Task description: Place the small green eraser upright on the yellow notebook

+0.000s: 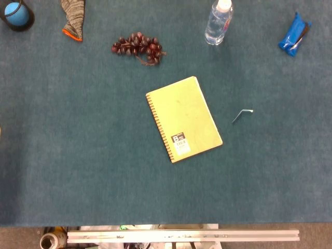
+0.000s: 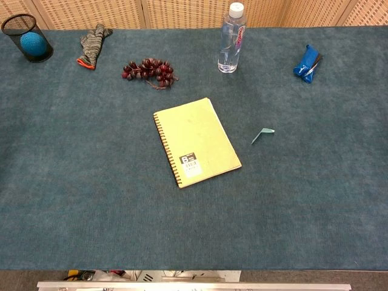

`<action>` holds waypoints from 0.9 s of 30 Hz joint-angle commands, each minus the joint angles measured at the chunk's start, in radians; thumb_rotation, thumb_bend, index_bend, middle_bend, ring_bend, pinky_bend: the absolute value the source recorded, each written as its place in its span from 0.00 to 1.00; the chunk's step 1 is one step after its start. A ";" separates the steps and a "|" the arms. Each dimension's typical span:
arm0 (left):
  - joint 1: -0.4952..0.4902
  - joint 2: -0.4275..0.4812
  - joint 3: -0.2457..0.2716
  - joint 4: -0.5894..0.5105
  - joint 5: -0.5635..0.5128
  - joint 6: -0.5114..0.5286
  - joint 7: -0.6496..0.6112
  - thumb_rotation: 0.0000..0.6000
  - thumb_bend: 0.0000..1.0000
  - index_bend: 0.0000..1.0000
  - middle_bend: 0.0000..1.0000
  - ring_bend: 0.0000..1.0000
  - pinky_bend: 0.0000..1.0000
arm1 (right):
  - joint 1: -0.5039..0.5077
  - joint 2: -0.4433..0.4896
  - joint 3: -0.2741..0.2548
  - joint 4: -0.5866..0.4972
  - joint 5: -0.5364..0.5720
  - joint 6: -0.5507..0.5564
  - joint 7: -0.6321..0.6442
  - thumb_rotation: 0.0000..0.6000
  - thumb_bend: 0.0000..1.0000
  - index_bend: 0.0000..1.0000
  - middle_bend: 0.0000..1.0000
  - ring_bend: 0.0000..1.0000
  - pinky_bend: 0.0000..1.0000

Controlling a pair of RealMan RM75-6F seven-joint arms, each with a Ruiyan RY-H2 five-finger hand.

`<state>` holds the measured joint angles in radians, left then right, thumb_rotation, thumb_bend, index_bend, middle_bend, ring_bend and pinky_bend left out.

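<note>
The yellow spiral notebook (image 1: 184, 119) (image 2: 196, 141) lies flat near the middle of the blue-green table, its binding on the left and a black-and-white label at its near end. A small pale green eraser (image 1: 242, 115) (image 2: 262, 134) lies on the cloth to the right of the notebook, apart from it, thin and bent in outline. Neither hand shows in the head view or the chest view.
Along the far edge stand a black mesh cup with a blue ball (image 1: 17, 14) (image 2: 30, 41), a striped glove (image 1: 73, 18) (image 2: 93, 43), a bunch of dark red grapes (image 1: 138, 47) (image 2: 149, 71), a clear water bottle (image 1: 218, 22) (image 2: 231, 39) and a blue packet (image 1: 293, 36) (image 2: 306, 63).
</note>
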<state>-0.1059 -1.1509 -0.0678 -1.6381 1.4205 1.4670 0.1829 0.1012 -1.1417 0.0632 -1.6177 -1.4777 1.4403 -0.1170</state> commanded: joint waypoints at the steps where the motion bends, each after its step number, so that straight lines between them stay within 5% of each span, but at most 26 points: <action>1: 0.000 -0.002 -0.001 0.004 0.000 0.003 0.005 1.00 0.31 0.20 0.25 0.20 0.19 | 0.002 -0.002 -0.001 0.002 -0.007 0.002 0.002 1.00 0.16 0.45 0.51 0.52 0.67; 14: 0.008 0.005 0.006 0.001 0.027 0.023 -0.018 1.00 0.31 0.20 0.25 0.20 0.19 | 0.073 0.061 0.006 -0.073 -0.073 -0.070 0.081 1.00 0.16 0.45 0.52 0.53 0.67; 16: 0.008 0.003 0.006 0.003 0.026 0.022 -0.023 1.00 0.31 0.20 0.25 0.20 0.19 | 0.101 0.068 0.011 -0.085 -0.081 -0.104 0.079 1.00 0.16 0.45 0.55 0.58 0.70; 20: 0.010 0.002 0.008 0.007 0.024 0.020 -0.027 1.00 0.31 0.20 0.25 0.20 0.19 | 0.161 0.063 0.018 -0.091 -0.088 -0.183 0.072 1.00 0.16 0.45 0.72 0.80 0.98; 24: 0.013 0.007 0.006 0.007 0.018 0.022 -0.024 1.00 0.31 0.20 0.25 0.20 0.19 | 0.229 0.030 0.036 -0.087 -0.074 -0.266 0.038 1.00 0.17 0.45 0.88 0.97 1.00; 27: 0.015 0.011 0.007 0.005 0.018 0.024 -0.027 1.00 0.31 0.20 0.25 0.20 0.19 | 0.270 -0.003 0.047 -0.074 -0.059 -0.314 0.007 1.00 0.17 0.45 0.93 1.00 1.00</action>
<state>-0.0909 -1.1404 -0.0610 -1.6328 1.4380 1.4905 0.1560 0.3468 -1.1221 0.0994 -1.6994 -1.5480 1.1542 -0.0882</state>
